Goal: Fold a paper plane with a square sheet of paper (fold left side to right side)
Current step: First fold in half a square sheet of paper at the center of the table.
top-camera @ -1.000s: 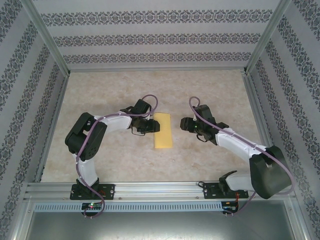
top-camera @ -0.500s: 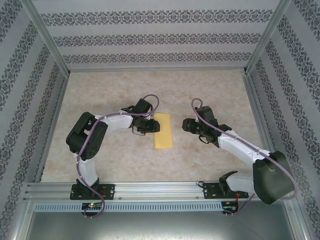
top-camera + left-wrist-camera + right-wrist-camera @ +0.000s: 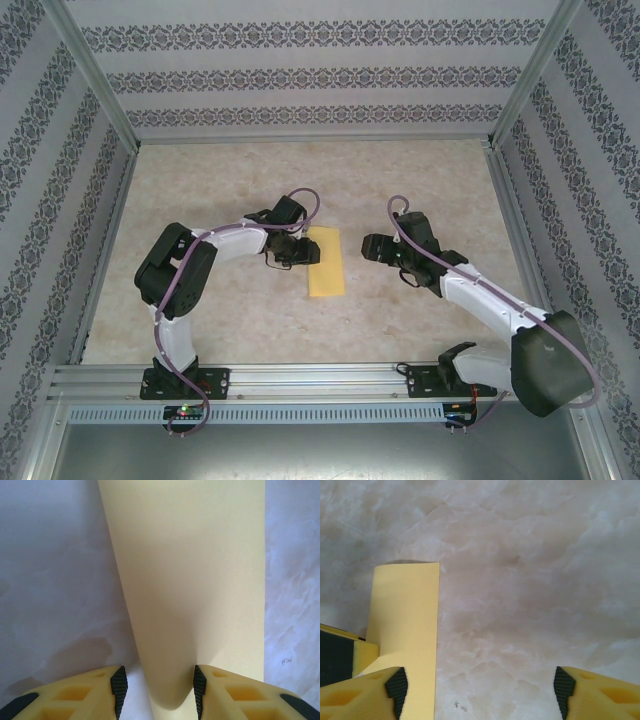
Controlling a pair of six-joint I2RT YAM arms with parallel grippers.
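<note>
The square sheet of paper [image 3: 326, 262] lies on the table as a narrow yellow strip, folded in half. My left gripper [image 3: 304, 252] sits at the strip's left edge. In the left wrist view the paper [image 3: 200, 580] bulges up between the fingers of the left gripper [image 3: 157, 690], which is open and does not pinch it. My right gripper [image 3: 369, 247] hovers a short way to the right of the strip, open and apart from it. The right wrist view has the paper [image 3: 405, 610] at the left, beside the left finger of the right gripper [image 3: 479, 690].
The marbled tabletop [image 3: 430, 180] is bare around the strip. Patterned walls and metal frame posts [image 3: 495, 150] enclose the area on three sides. A metal rail [image 3: 320, 378] runs along the near edge at the arm bases.
The right arm's elbow has swung slightly to the right, with its gripper staying nearly in place. The left gripper and the paper have barely moved.
</note>
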